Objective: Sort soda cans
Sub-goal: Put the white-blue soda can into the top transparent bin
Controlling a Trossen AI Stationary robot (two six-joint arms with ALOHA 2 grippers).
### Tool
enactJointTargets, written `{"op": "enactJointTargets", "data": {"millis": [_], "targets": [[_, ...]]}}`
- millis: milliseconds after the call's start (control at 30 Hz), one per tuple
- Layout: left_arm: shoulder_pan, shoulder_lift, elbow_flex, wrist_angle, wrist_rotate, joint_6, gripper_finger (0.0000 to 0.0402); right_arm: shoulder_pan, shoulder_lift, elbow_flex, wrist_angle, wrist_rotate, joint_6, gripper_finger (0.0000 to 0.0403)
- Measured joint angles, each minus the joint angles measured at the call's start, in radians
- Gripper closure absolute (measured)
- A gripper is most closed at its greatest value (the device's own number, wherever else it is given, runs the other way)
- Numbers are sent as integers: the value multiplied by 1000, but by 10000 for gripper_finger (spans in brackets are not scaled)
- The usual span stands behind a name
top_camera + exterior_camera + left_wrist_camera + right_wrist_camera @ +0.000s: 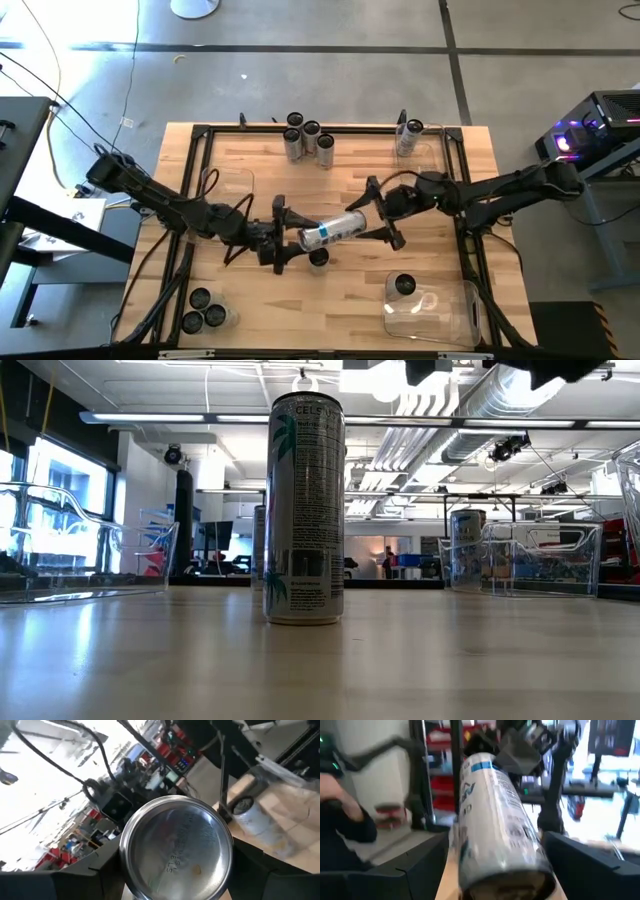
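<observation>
A silvery soda can [332, 231] with a blue and white label lies level in the air above the table's middle. My left gripper [282, 237] comes from the left and is shut on its left end. My right gripper [383, 215] comes from the right and is open. Its fingers stand on either side of the can's right end [505, 870], with a strip of table showing between one finger and the can. Below them, another soda can [305, 510] stands upright on its base on the wooden table [330, 300]. My left gripper pinches the can between its two fingers at the end nearest the left arm, whose silvery bottom [127, 870] faces the wrist camera. The fingers come level from the table's left and lie along the can. The can is lifted clear and lies about level.
Several cans [305, 140] stand by the far edge, and one [408, 135] at the far right. Three cans [205, 310] stand at the near left. A clear bin [450, 315] at the near right has one can [404, 286] by it. A black frame [190, 180] borders the table.
</observation>
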Motion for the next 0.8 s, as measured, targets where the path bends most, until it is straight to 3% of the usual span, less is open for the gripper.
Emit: {"op": "enactJointTargets", "data": {"millis": [333,567,800], "targets": [[-38,-5,2,56,-7,67,154,27,124,-129,479,-18,57,81],[-28,-5,2,66,3,69,154,28,231,-27,485,-68,116,82],[-33,-6,3,66,11,65,154,27,244,0,481,-116,123,99]]}}
